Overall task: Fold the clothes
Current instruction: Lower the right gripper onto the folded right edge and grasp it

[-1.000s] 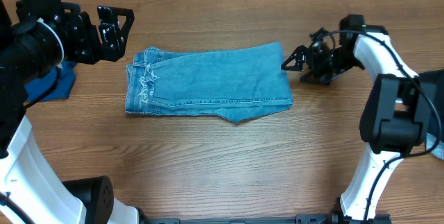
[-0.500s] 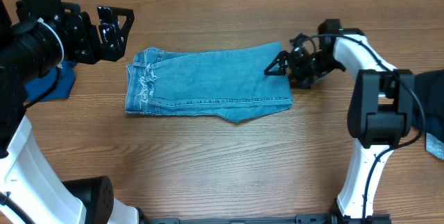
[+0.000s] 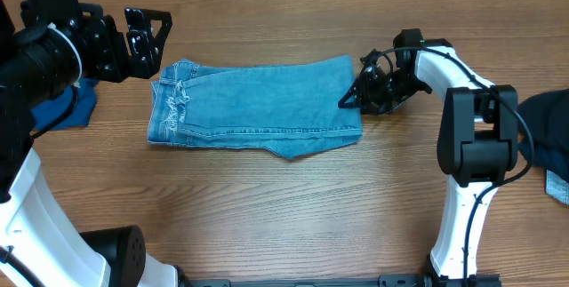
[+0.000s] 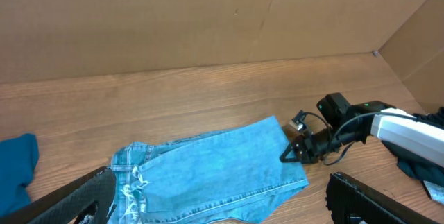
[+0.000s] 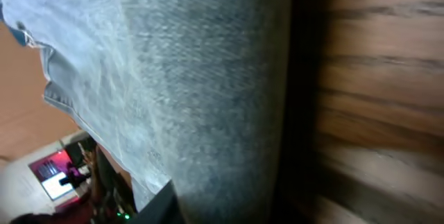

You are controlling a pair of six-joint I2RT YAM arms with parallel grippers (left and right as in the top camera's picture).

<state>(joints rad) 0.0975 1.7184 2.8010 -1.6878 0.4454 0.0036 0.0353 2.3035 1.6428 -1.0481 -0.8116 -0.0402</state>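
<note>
The clothes are faded light-blue jeans (image 3: 258, 105), folded into a flat rectangle in the middle of the wooden table (image 3: 267, 207). My right gripper (image 3: 348, 100) is at their right edge, low on the table and closing on the denim there. In the right wrist view blurred denim (image 5: 173, 78) fills most of the frame, with one dark finger (image 5: 163, 207) showing at the bottom. My left gripper (image 3: 156, 31) hangs open above the table's far left, up and left of the jeans' waistband, holding nothing. Its view looks down on the jeans (image 4: 215, 175) and the right gripper (image 4: 288, 156).
A royal-blue cloth (image 3: 71, 107) lies at the left edge, partly under my left arm. A dark navy garment (image 3: 544, 118) sits at the right edge beyond the right arm. A cardboard wall (image 4: 173, 23) runs along the back of the table.
The right gripper slid left into the jeans' right edge and is closing from open. The jeans shifted a little to the left. The left arm has not moved.
</note>
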